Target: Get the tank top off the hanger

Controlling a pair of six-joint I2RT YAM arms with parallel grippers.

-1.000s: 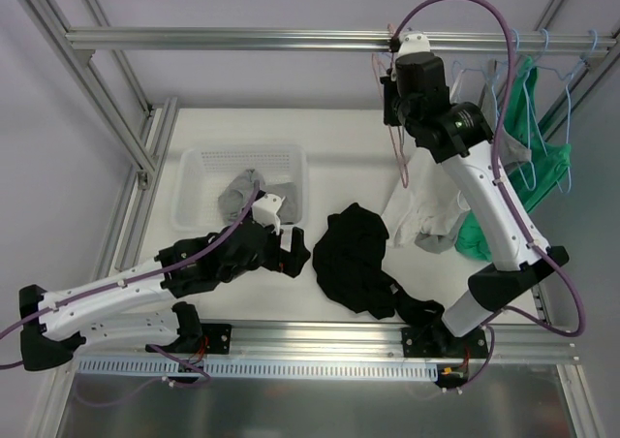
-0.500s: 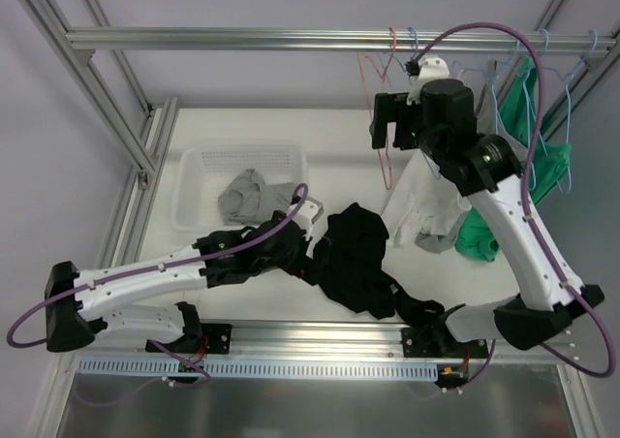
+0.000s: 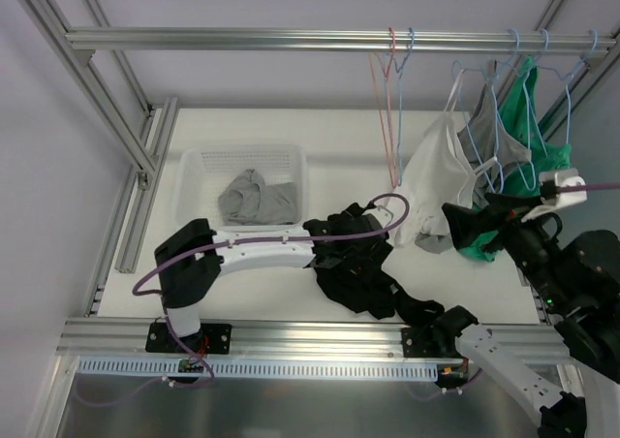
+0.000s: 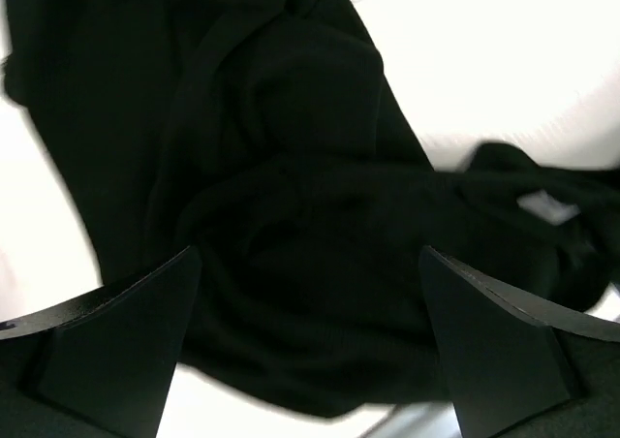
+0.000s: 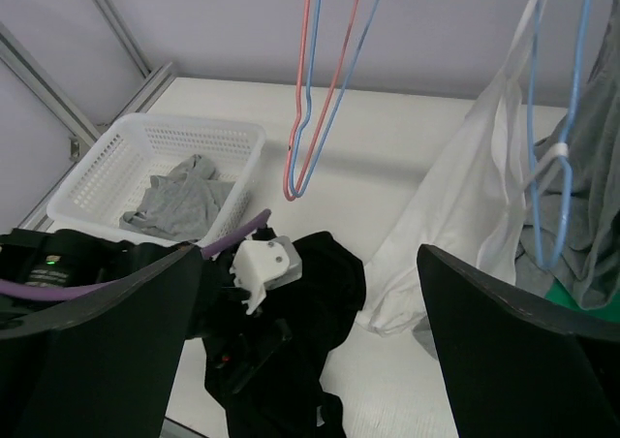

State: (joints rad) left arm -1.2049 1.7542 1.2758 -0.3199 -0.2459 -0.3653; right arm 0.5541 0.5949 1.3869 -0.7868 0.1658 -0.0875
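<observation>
Our right hand [image 3: 467,230] is now off the hangers [image 3: 392,99], lower right, wide open; left hand [image 4: 310,254], also wide, over the black tank top [image 3: 360,264]: we fear a shallow pinch slips.

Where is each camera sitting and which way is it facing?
Top external: above, behind the bases, looking down at the table; left arm and right arm show.
Left wrist: over the black garment, facing down; its open fingers frame it.
Right wrist: raised on the right, facing basket and empty hangers; its fingers show.
All share the black garment.
</observation>
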